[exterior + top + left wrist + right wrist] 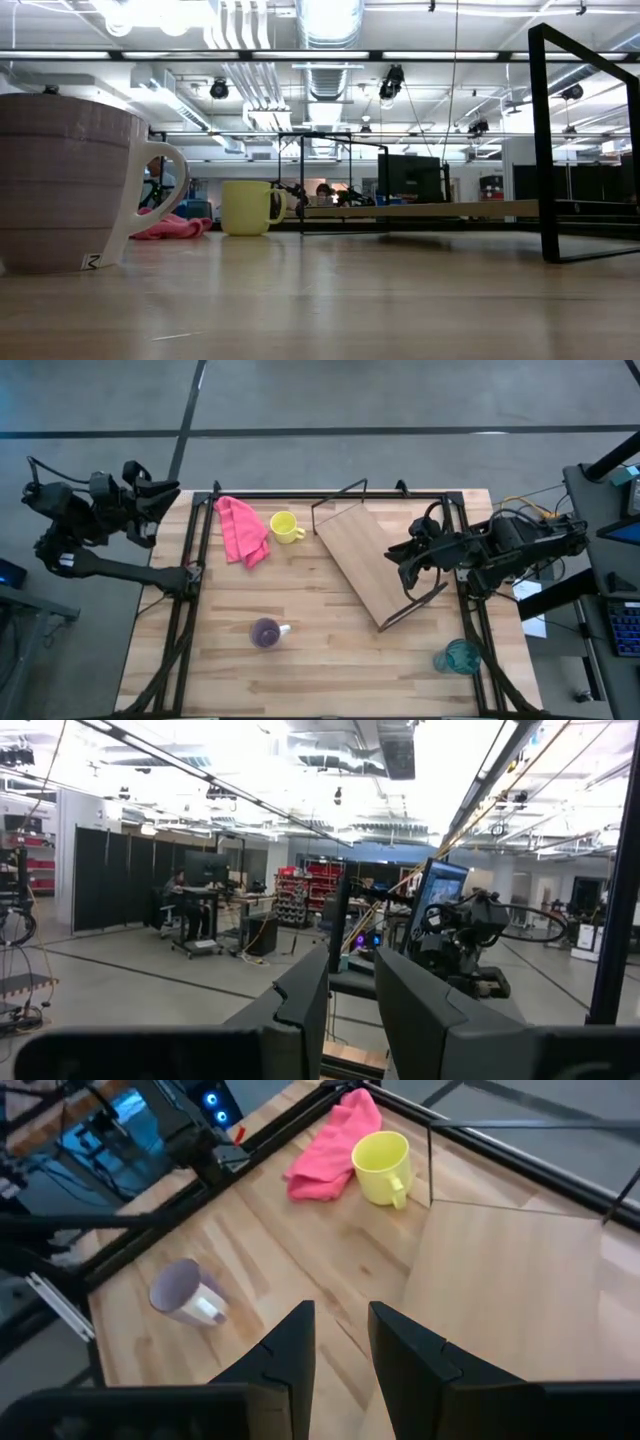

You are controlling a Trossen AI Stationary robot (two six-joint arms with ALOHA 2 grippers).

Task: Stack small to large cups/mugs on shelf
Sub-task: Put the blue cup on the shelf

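The shelf [368,558], a light-brown board on black wire legs, stands aslant on the table's right half; it also shows in the low view [430,209] and the right wrist view [510,1270]. The yellow mug [285,526] stands at the far middle. The purple mug [266,632] stands upright on its base near the front; it is large in the low view [70,180]. The teal cup [460,657] stands at the near right corner. My right gripper [393,556] is open and empty above the shelf board. My left gripper [168,492] is open and empty, raised over the far left corner.
A pink cloth [242,528] lies crumpled just left of the yellow mug. A black metal frame [200,540] runs along the table's edges. Bare tabletop lies between the purple mug and the shelf. The room beyond shows desks and screens.
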